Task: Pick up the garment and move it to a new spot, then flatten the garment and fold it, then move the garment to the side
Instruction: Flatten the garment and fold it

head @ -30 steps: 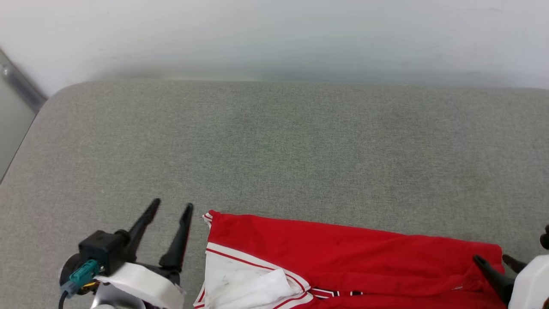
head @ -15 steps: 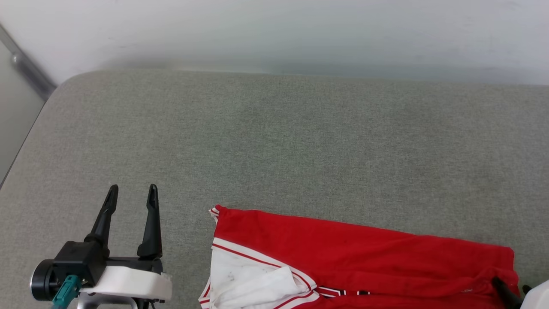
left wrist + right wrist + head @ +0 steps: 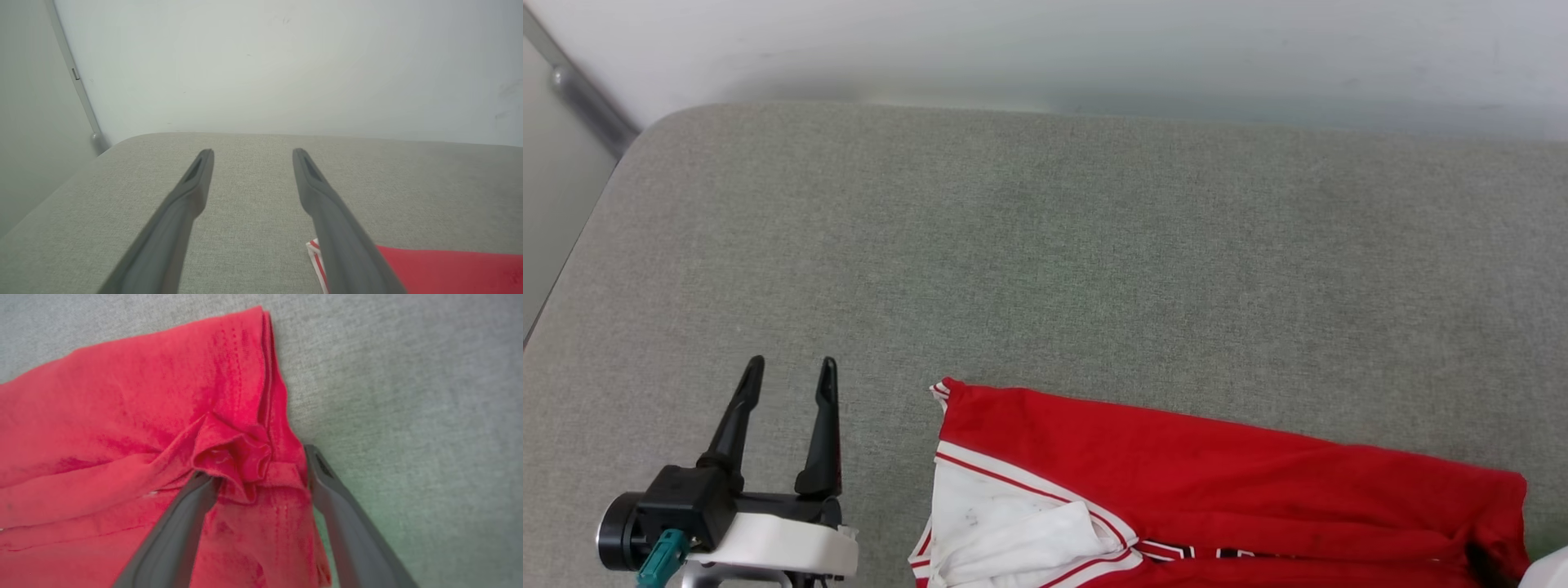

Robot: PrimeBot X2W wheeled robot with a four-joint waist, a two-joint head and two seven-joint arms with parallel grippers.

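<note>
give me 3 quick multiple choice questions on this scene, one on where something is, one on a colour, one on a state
1. In the head view, where is the left end effector relative to the garment?
A) on its sleeve
B) over the bare grey cushion to its left, apart from it
C) beyond it, by the wall

2. What colour is the garment's sleeve?
A) black
B) blue
C) white

3. How do the left end effector's fingers stand?
A) spread, nothing between them
B) shut on the garment
C) shut on nothing

Answers: 1 B, a strip of grey cushion separates the fingers from the garment's edge; 2 C, the sleeve is white with red-striped trim; 3 A, in the left wrist view bare cushion lies in the gap between them.
</note>
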